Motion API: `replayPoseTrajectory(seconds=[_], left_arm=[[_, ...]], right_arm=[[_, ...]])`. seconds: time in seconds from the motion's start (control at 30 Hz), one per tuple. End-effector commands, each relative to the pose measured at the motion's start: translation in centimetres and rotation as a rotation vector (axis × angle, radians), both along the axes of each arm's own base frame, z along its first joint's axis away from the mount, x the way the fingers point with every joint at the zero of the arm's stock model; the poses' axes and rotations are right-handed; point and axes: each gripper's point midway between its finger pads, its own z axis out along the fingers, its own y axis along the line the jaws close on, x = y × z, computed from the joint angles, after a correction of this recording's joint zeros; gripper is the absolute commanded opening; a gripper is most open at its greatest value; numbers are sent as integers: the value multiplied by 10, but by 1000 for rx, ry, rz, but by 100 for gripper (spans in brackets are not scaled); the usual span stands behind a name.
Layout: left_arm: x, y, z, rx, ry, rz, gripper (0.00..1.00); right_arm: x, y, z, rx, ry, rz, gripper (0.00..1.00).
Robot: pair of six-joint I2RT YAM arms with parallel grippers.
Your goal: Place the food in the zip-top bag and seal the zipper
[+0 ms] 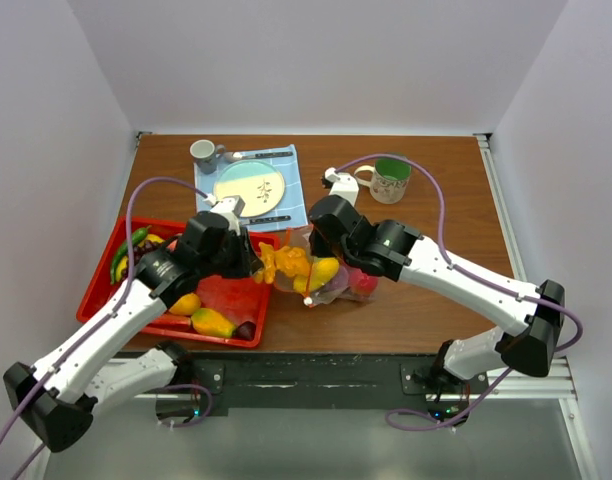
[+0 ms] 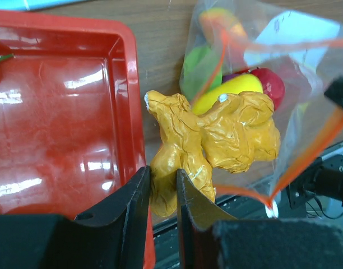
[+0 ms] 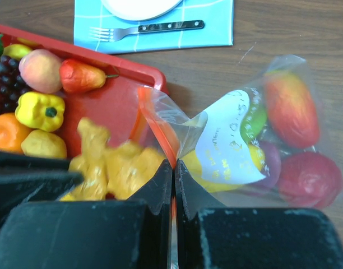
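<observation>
The tray point(image 1: 231, 297) is lying at the lower left of the top view, with loose food point(image 1: 211, 322) sitting in it. Just right of it, mid-frame, the zip-top bag point(image 1: 331, 293) is resting on the surface point(image 1: 436, 220) with several pieces inside. The left gripper point(image 2: 162, 176) is holding a ginger-shaped piece point(image 1: 278, 262) between tray and bag. Behind them a placemat point(image 1: 294, 185) is carrying a plate point(image 1: 249, 187), with a cup point(image 1: 202, 151) at its upper left and a mug point(image 1: 390, 180) to its right.
</observation>
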Motion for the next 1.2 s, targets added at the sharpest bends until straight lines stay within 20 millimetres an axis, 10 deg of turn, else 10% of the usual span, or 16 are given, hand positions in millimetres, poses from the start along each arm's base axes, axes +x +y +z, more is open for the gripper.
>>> replayPoseTrajectory(seconds=[0.0,0.83,1.17], left_arm=[[25,-14,28,-15,-92,31,6],[33,-107,39,-44,-92,129,14],[19,-139,59,-143,-140,32,70]], right_arm=[[-4,-7,26,63,-60,-28,0],[1,-15,46,74,-95,-76,0],[4,-43,50,65,-108,-127,0]])
